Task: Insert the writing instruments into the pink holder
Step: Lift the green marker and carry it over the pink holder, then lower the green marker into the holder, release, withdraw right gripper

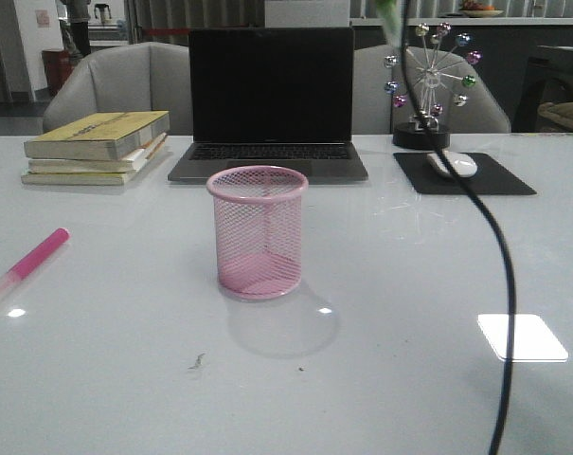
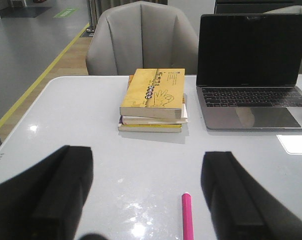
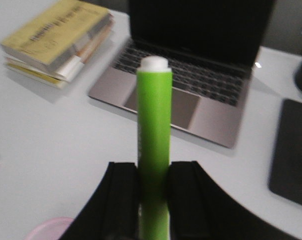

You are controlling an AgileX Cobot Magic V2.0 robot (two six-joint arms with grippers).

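Observation:
The pink holder (image 1: 258, 232) stands upright and empty at the table's middle, in front of the laptop. Its rim (image 3: 47, 228) peeks in below the right gripper. The hot pink marker (image 1: 35, 261) lies flat near the table's left edge. My left gripper (image 2: 147, 157) hangs open above the table; the pink marker (image 2: 186, 218) lies well below its fingers, apart from both. My right gripper (image 3: 154, 172) is shut on the bright green marker (image 3: 154, 120), whitish end pointing away. A blurred green tip (image 1: 391, 15) shows at the front view's top edge. Neither gripper's fingers show in the front view.
An open laptop (image 1: 270, 95) sits behind the holder and a stack of books (image 1: 97, 147) at the back left. A mouse (image 1: 453, 164) on a black pad and a ferris-wheel ornament (image 1: 428, 81) stand back right. A black cable (image 1: 499, 256) hangs across the right side.

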